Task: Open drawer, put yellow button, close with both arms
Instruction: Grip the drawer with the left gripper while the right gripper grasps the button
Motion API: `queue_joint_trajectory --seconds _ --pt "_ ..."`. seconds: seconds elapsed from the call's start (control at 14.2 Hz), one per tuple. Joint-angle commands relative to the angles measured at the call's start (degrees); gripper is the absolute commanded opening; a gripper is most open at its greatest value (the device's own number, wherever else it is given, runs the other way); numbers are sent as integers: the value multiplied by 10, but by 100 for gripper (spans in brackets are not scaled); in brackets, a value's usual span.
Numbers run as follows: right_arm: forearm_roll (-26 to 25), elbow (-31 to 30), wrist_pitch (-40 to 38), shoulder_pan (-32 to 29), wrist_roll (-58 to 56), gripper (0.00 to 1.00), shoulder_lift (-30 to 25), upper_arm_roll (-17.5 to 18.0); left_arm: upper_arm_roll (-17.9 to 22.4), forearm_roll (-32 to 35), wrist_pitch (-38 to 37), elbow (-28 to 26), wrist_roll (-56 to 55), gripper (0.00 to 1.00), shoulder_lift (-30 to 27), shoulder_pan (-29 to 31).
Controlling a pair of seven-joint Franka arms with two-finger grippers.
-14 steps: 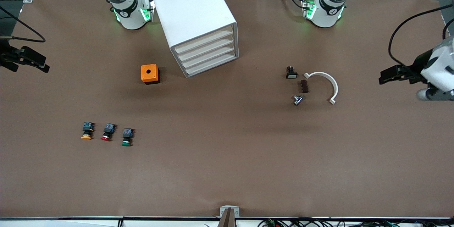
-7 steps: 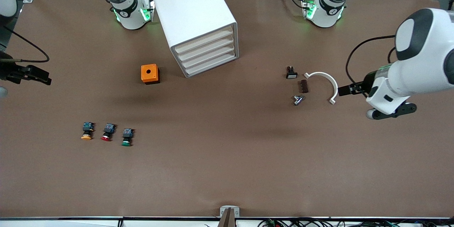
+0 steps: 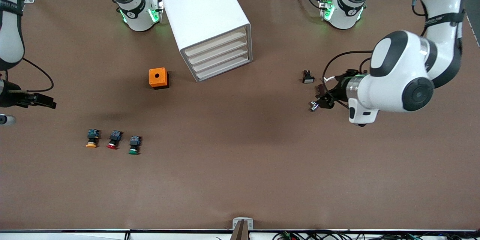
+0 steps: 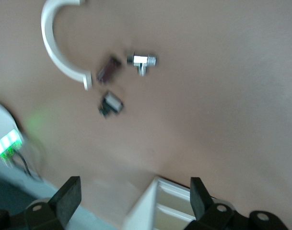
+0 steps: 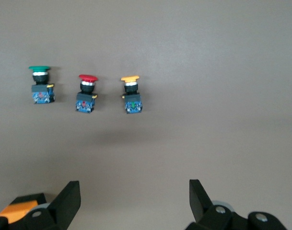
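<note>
The yellow button (image 3: 91, 138) lies on the brown table, at the right arm's end of a row of three switches; it also shows in the right wrist view (image 5: 131, 93). The white cabinet (image 3: 204, 15) stands between the arm bases, and its top drawer (image 3: 216, 42) is shut. My right gripper (image 3: 40, 101) is open and empty at the table's edge, apart from the buttons; its own view (image 5: 134, 199) shows the jaws wide. My left gripper (image 3: 323, 96) is open and empty over the small parts; the jaws also show in its own view (image 4: 134, 199), with the cabinet's corner (image 4: 160, 206) between them.
A red-capped switch (image 3: 113, 140) and a green-capped switch (image 3: 134, 145) lie beside the yellow one. An orange box (image 3: 158, 78) sits beside the cabinet. A black switch (image 3: 308, 77), a metal fitting (image 3: 313, 106) and a white arc (image 4: 57, 48) lie under the left arm.
The left arm has swung in from the table's edge to over the small parts. The right gripper has moved along the edge toward the row of switches.
</note>
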Motion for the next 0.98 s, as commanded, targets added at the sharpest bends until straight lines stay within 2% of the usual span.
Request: queue_joint_trajectory --seconds 0.0,0.14,0.35,0.63,0.91 --pt "50 5 26 -16 -41 100 47 7 -10 -66 -11 18 -126 100 44 -4" --pt "54 1 55 -15 -42 100 83 7 -25 -109 -11 28 -220 100 75 -4" --pt "55 -23 139 -13 -61 100 129 7 -36 -218 -12 36 -360 100 122 -3" --pt "55 -37 213 -14 -68 100 183 10 -66 -284 -18 36 -506 100 176 -4" --pt "56 -37 230 -14 -68 100 206 11 -96 -331 -26 37 -605 100 199 -23"
